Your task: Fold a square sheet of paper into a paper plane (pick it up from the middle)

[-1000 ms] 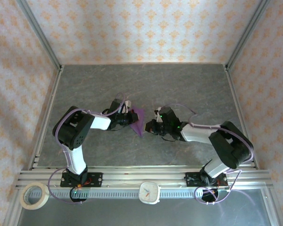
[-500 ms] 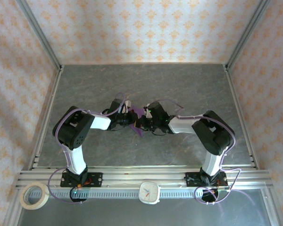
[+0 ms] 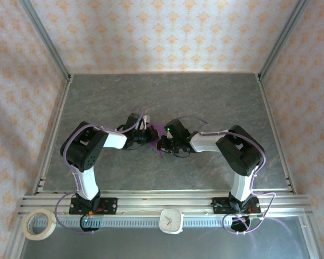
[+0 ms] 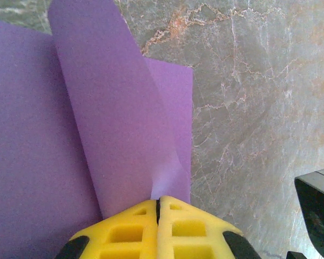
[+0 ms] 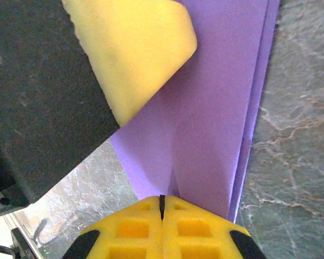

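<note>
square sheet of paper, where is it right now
In the top view, the square sheet of paper is mid-table, pinched between the left gripper and right gripper.

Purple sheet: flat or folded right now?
Folded. The square sheet of paper has a flap bent over a lower layer, edges stacked. The left hand and right hand are shut on it.

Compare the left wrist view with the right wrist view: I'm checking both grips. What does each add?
Left wrist: the left gripper shut on the square sheet of paper, one flap curling up, a sharp corner over the table. Right wrist: the right gripper shut on layered folded edges, the left gripper's yellow finger alongside. Both: purple paper pinched over grey marble.
</note>
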Controlling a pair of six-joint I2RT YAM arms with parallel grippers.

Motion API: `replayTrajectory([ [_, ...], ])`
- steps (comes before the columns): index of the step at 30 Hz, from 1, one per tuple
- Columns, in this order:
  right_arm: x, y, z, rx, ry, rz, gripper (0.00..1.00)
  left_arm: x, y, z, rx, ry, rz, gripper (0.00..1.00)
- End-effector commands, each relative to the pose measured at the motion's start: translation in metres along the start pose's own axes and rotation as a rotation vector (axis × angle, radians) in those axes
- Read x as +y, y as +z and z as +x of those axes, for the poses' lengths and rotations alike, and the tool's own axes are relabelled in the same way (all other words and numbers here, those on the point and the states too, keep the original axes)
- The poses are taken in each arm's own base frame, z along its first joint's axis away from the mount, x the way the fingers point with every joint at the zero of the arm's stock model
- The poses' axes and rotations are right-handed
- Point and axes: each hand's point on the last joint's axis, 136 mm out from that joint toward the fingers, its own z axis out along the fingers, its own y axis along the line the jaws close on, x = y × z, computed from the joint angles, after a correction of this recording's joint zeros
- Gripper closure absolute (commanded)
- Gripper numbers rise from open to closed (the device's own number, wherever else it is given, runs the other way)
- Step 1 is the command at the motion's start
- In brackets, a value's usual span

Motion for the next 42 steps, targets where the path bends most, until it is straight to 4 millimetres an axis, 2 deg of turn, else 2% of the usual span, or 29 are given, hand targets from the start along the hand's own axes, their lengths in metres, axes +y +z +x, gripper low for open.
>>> replayTrajectory([
  [1,-0.011,0.0,0.008,0.012,0.003,0.033,1.0,0.054,0.001,0.032,0.08,-0.07,-0.188,0.95],
  [12,-0.033,-0.002,0.037,0.052,0.054,0.019,1.0,0.057,0.003,0.033,0.08,-0.085,-0.196,0.95],
  [32,-0.027,-0.016,0.065,0.103,-0.01,0.011,1.0,0.06,0.003,0.035,0.074,-0.108,-0.199,0.95],
  [42,-0.039,-0.015,0.081,0.159,-0.056,0.086,1.0,0.061,0.002,0.035,0.072,-0.108,-0.202,0.95],
])
